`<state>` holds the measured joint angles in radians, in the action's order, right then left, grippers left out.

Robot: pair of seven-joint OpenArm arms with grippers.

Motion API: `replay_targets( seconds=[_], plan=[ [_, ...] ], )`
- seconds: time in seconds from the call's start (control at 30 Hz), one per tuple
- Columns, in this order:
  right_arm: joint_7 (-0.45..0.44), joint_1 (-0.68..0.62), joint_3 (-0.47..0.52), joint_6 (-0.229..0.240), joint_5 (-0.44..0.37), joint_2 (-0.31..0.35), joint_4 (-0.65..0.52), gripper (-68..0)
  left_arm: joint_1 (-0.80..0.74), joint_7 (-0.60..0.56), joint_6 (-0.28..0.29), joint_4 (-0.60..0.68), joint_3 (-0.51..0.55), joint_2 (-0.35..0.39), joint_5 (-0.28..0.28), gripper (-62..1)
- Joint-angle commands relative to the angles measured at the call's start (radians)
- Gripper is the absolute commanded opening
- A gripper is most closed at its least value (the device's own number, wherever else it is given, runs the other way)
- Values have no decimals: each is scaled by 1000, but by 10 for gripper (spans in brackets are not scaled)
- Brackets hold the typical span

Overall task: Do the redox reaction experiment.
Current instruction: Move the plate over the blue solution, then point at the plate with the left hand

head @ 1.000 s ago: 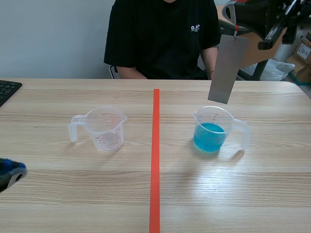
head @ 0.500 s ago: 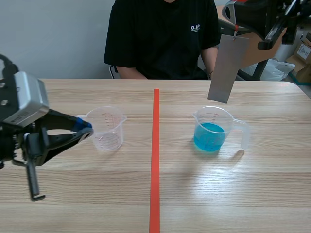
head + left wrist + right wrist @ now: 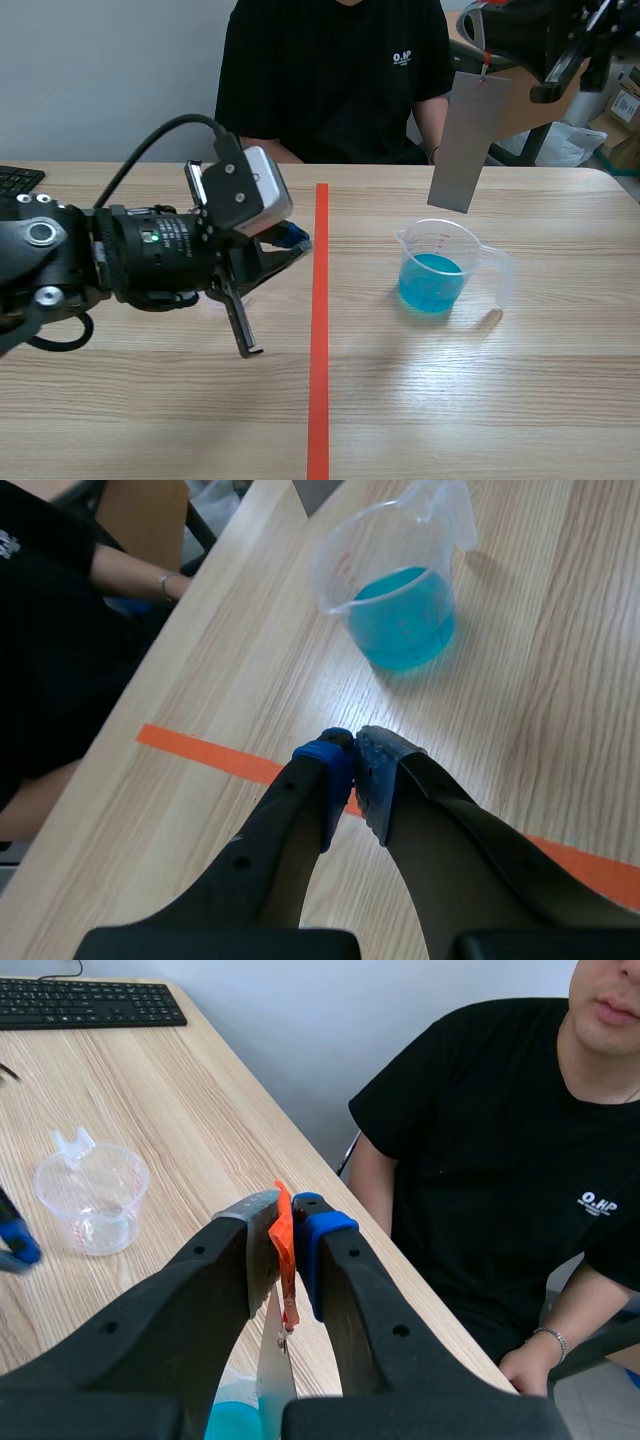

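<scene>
In the scene view the black left arm hides the empty clear plastic measuring cup. The black keyboard, at nine o'clock, and the seated person, at twelve, are cut by the edges.

The table is pale, smooth wood with a clear grain and a soft sheen at its near right. The measuring cup holding blue liquid and the empty cup are clear, glossy plastic, while the flat grey sheet looks like dull matt metal and hangs from a papery orange tab. The left gripper and right gripper are matt black plastic with soft, dotted pads.
</scene>
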<state>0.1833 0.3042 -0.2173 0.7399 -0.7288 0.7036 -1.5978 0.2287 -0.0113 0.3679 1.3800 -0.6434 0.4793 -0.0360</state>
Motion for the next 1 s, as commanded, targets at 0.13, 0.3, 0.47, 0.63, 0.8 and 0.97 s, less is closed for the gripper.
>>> replay_targets(
  seconds=[0.13,0.3,0.47,0.63,0.8,0.97],
  plan=[
    [-14,23,8,6,-11,5,-8,-660,84,-43,-5,-101,-26,-114,-40,-563],
    [-13,23,8,6,-11,5,-8,-660,159,-43,-8,-218,-66,-208,-69,-563],
    [-14,23,8,6,-11,5,-8,-660,215,-51,-31,-309,-89,-287,-89,-563],
    [-13,23,8,6,-11,5,-8,-660,248,-59,-68,-367,-98,-348,-89,-563],
    [-13,23,8,6,-11,5,-8,-660,269,-59,-69,-406,-98,-384,-92,-563],
    [-13,23,8,6,-11,5,-8,-660,285,-72,-95,-455,-99,-425,-108,-563]
  ],
)
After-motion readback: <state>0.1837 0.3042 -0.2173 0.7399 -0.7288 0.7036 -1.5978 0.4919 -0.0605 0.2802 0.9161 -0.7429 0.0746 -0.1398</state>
